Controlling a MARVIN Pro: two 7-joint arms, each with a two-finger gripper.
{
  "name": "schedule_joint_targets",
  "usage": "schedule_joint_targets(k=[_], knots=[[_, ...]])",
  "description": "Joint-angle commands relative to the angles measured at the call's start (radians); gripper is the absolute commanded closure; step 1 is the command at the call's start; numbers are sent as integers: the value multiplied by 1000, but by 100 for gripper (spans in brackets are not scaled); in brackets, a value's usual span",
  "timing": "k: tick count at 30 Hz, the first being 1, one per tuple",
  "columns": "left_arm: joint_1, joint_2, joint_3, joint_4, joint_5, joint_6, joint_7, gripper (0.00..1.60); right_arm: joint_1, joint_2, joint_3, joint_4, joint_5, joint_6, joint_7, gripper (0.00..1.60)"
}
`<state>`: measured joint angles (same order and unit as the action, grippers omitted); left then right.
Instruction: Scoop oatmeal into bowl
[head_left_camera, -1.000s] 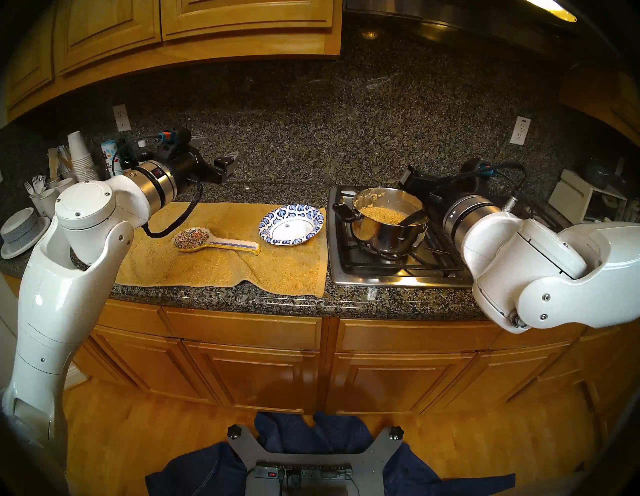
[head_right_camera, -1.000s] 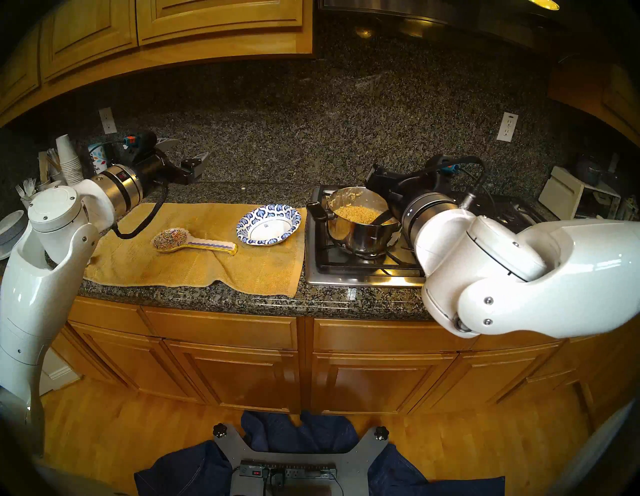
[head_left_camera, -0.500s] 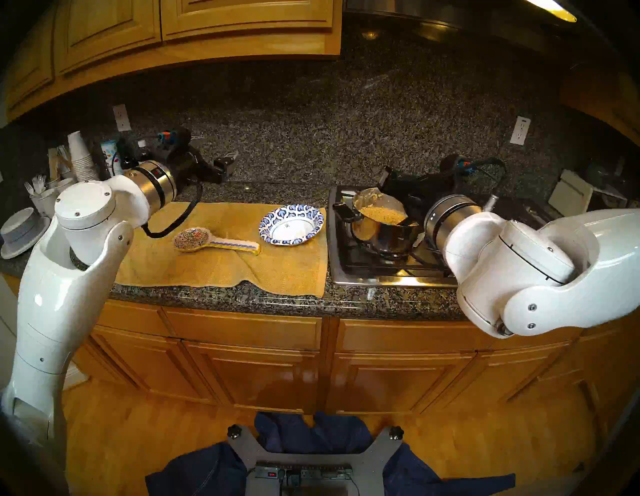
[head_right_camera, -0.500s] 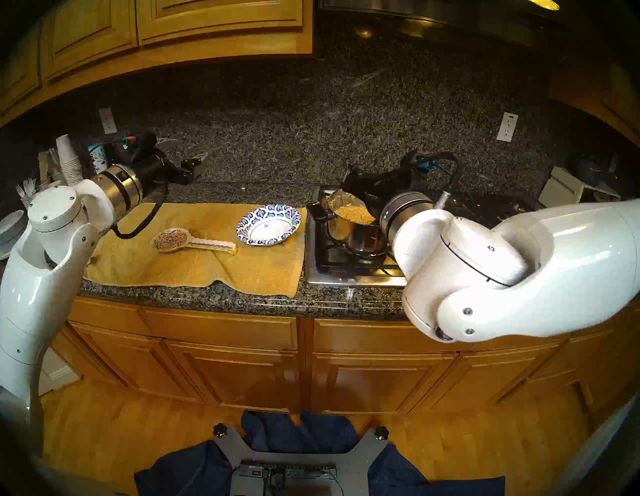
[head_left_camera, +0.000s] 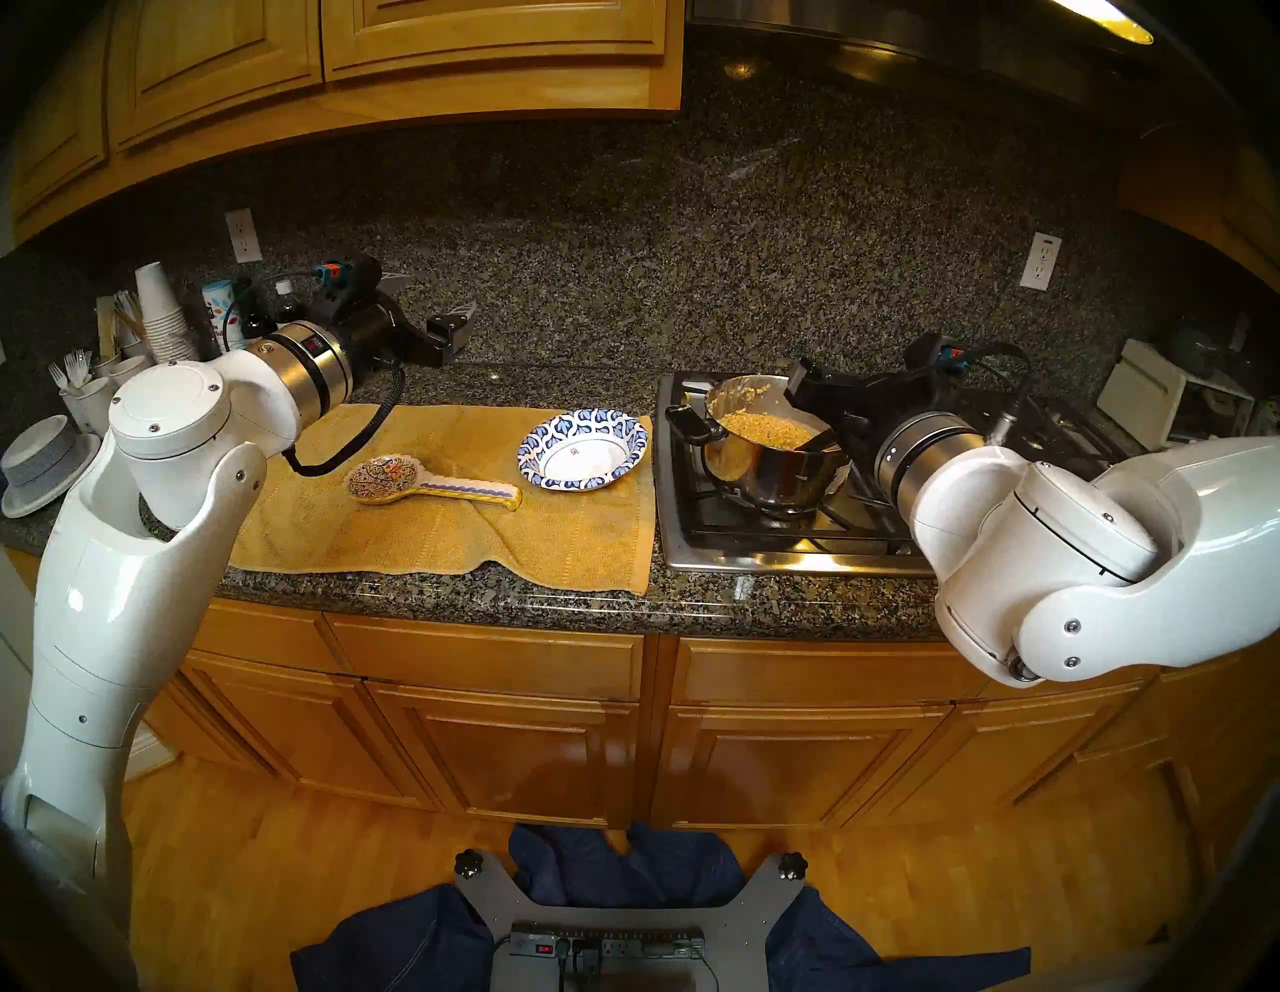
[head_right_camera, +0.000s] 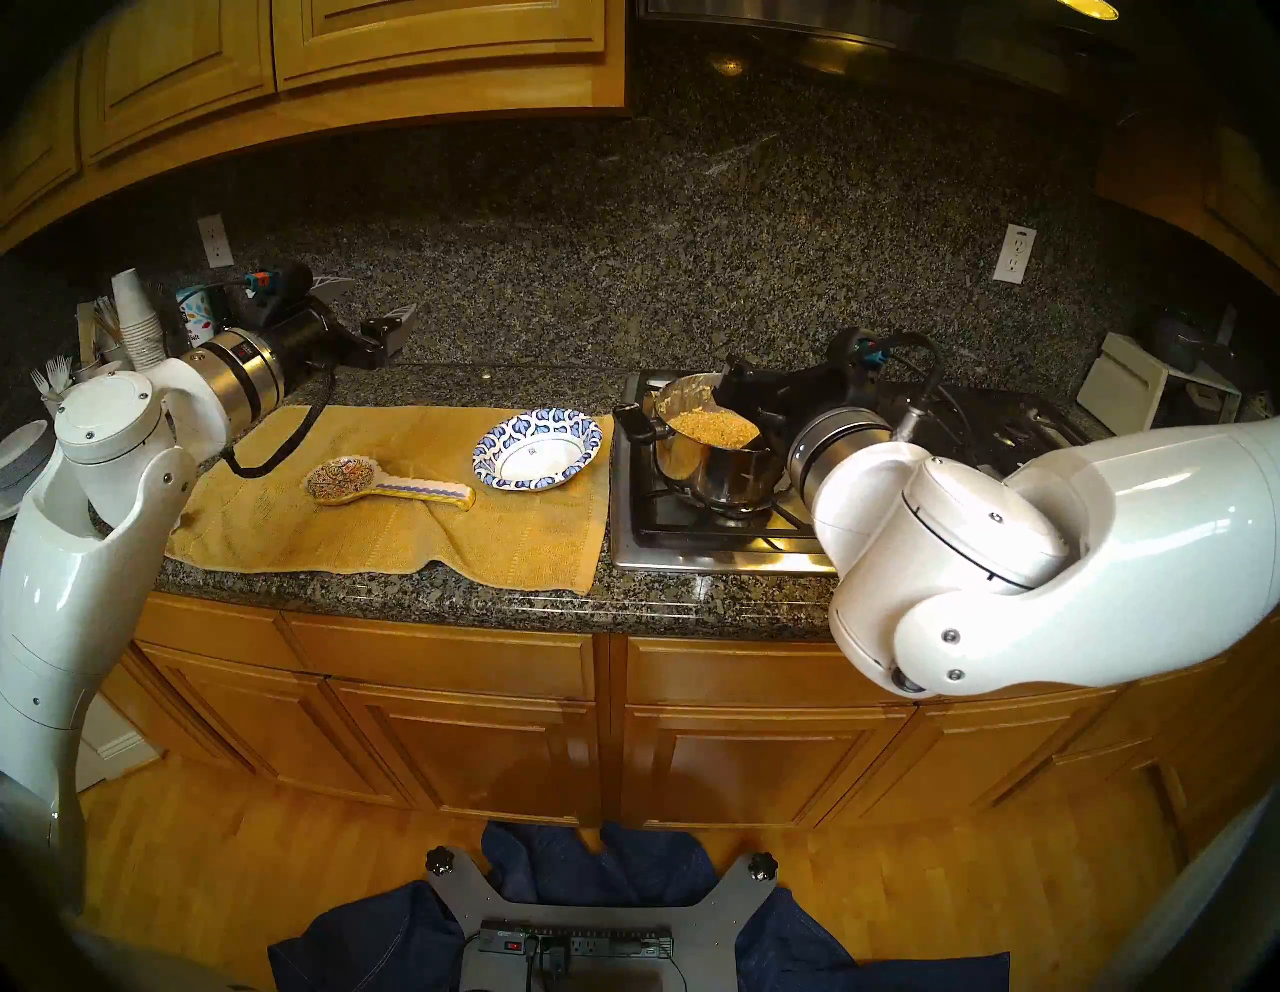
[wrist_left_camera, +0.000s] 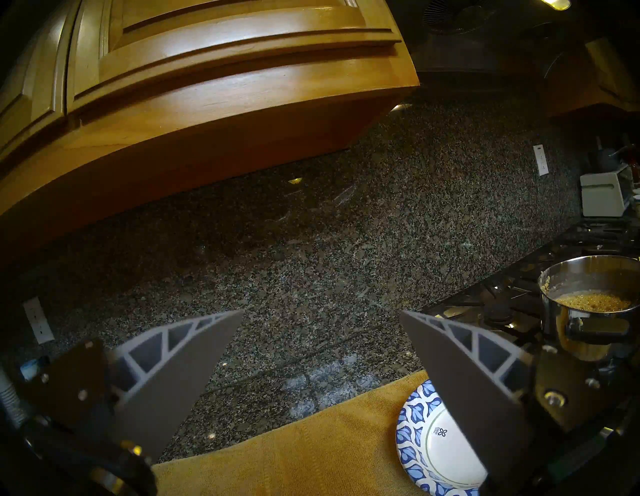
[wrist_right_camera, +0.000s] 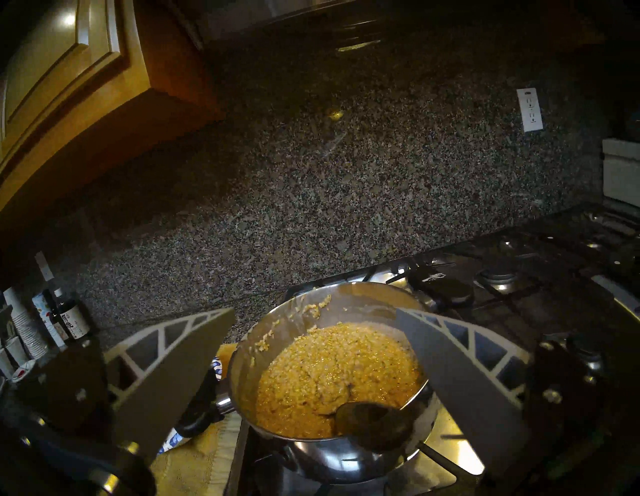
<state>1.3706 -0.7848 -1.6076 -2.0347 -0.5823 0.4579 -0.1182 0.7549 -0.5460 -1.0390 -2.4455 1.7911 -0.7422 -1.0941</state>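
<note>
A: Left hand (head_left_camera: 435, 305) hangs spread wide and empty above the counter (head_left_camera: 554, 384); the blue-leaf bowl (head_left_camera: 583, 450) sits bare on the yellow towel (head_left_camera: 443, 547).

B: Right hand (wrist_right_camera: 313, 313), fingers apart, hovers over the steel pot (head_left_camera: 772, 478). The oatmeal (wrist_right_camera: 341, 367) sits inside it. A careless close could nudge the dark spoon (wrist_right_camera: 374, 427) deeper or tip the pot.

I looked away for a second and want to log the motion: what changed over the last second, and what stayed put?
The right end effector swung left over the pot, then drew partway back right; it now hangs open above the oatmeal, with the dark spoon ungrasped. Nothing was taken or let go. The left end effector, open, the bowl, empty, and the spoon rest stayed as they were.
</note>
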Motion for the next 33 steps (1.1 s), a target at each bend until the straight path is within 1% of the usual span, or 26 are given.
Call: schedule_joint_targets(k=[1, 3, 4, 5, 6, 7, 8, 9, 10, 12, 13, 14, 16, 17, 18, 19, 33], knots=[[-28, 2, -17, -21, 0, -18, 0, 0, 93, 23, -2, 2, -40, -5, -87, 0], [-28, 2, -16, -21, 0, -18, 1, 0, 95, 10, -3, 2, -47, -5, -114, 0], [-28, 3, -16, -21, -1, -18, 1, 0, 92, 6, -6, 2, -46, -4, -113, 0], [-28, 3, -16, -21, -1, -19, 1, 0, 91, 7, -13, 2, -36, -2, -77, 0], [-28, 3, -16, -21, -1, -19, 1, 0, 82, -7, -10, 2, -41, -6, -105, 0], [-28, 3, -16, -21, -1, -19, 2, 0, 77, -14, -11, 2, -41, -8, -107, 0], [-28, 3, -16, -21, -2, -19, 2, 0, 72, -18, -14, 2, -36, -9, -93, 0], [-28, 4, -16, -21, -2, -19, 2, 0, 64, -29, -13, 2, -39, -11, -111, 0], [-28, 4, -16, -21, -2, -19, 2, 0, 62, -30, -18, 2, -33, -12, -88, 0], [-27, 5, -16, -21, -3, -19, 3, 0, 56, -48, -16, 2, -37, -19, -119, 0], [-27, 5, -16, -21, -3, -19, 3, 0, 58, -43, -23, 2, -28, -18, -83, 0], [-27, 5, -16, -21, -4, -19, 3, 0, 56, -51, -21, 2, -31, -21, -99, 0], [-27, 6, -15, -21, -4, -19, 4, 0, 56, -55, -27, 2, -27, -23, -90, 0], [-27, 6, -15, -21, -5, -19, 4, 0, 54, -62, -27, 2, -30, -27, -105, 0], [-27, 6, -15, -21, -5, -19, 4, 0, 57, -59, -33, 2, -23, -28, -82, 0], [-27, 6, -15, -21, -5, -19, 4, 0, 55, -64, -33, 2, -25, -30, -93, 0], [-27, 10, -13, -21, -9, -18, 8, 0, 58, -68, -87, 2, -5, -68, -60, 0]])
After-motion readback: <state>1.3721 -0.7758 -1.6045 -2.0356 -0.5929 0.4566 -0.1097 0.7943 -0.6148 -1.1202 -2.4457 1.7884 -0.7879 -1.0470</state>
